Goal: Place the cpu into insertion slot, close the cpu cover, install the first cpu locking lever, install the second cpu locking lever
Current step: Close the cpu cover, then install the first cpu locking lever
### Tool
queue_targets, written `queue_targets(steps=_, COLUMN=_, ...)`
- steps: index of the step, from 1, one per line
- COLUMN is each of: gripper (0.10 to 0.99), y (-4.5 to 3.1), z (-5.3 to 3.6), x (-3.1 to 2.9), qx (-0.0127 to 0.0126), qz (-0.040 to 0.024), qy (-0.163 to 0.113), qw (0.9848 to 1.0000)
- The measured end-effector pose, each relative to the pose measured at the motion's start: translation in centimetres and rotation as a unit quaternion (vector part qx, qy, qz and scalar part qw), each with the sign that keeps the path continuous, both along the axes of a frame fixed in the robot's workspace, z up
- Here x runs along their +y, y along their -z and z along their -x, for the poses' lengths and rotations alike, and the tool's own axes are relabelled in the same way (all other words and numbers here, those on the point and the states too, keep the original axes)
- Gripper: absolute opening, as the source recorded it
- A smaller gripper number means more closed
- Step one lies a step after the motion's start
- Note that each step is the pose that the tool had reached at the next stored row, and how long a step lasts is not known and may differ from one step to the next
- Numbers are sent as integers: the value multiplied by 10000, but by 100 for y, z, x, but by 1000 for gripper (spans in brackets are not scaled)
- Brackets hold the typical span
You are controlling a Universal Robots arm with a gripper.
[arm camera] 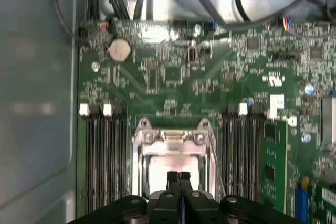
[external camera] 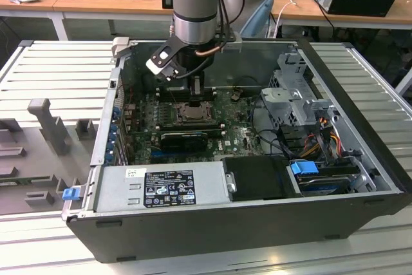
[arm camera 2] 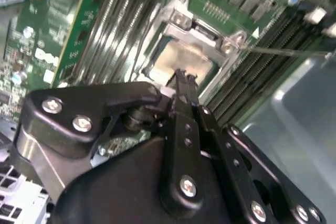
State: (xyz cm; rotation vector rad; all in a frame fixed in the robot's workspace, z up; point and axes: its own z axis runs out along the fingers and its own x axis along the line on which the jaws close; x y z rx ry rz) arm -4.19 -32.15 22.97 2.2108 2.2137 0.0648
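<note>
The gripper [arm camera: 178, 176] hangs just over the shiny chip [arm camera: 161, 163], its two fingers pressed together on nothing. The metal cover [arm camera: 173, 139] lies around the chip.

one arm [external camera: 193, 4] with two fingers [arm camera: 171, 179], one open computer case [external camera: 225, 230], one green motherboard [arm camera: 173, 77], one cpu [arm camera: 173, 163], one cpu cover [arm camera: 138, 156], two banks of memory slots [arm camera: 105, 156], one coin battery [arm camera: 119, 50] and one power supply [external camera: 161, 188]

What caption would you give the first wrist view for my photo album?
Closed gripper poised over the cpu cover on the green motherboard, black memory slots flanking it.
</note>
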Motion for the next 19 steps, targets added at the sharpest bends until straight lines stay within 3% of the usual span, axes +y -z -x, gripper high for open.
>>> queue_targets(steps=7, gripper=106, y=0, z=82, x=0, qx=1, qz=-3, qy=0, qw=10000)
queue_targets(steps=19, gripper=106, y=-71, z=88, x=0, qx=1, qz=-2, qy=0, qw=10000)
